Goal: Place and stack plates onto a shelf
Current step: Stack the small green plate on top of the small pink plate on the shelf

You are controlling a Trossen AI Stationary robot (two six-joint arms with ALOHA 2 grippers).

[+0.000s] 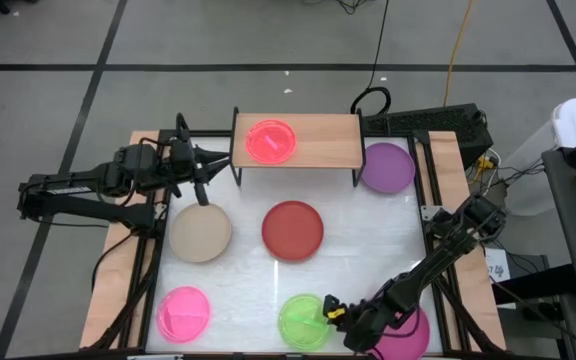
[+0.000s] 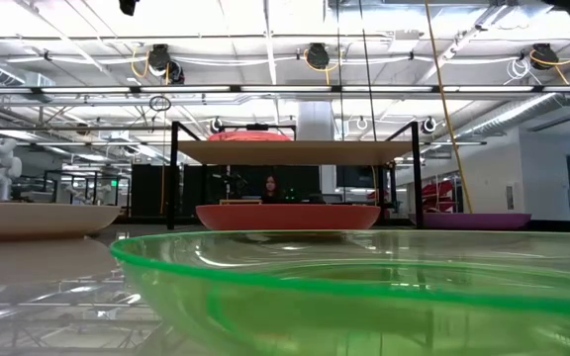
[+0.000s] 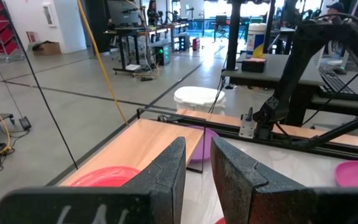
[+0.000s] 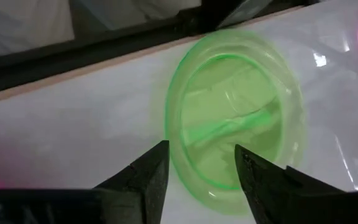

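Observation:
The light-wood shelf (image 1: 313, 141) stands at the table's far edge, with a small pink-red plate (image 1: 270, 140) on its left half. On the table lie a purple plate (image 1: 386, 167), a red plate (image 1: 293, 230), a beige plate (image 1: 200, 232), a small pink plate (image 1: 184, 313), a small green plate (image 1: 301, 321) and a magenta plate (image 1: 413, 338), partly under my right arm. My left gripper (image 1: 220, 160) is narrowly open and empty by the shelf's left end. My right gripper (image 4: 201, 168) is open just above the green plate's right rim (image 4: 229, 124).
The shelf's right half (image 1: 333, 140) is bare. The shelf's thin black legs (image 2: 173, 178) stand at its corners. Wooden side strips (image 1: 118, 280) run along the table's left and right. A person sits in the room far behind the shelf (image 2: 268, 186).

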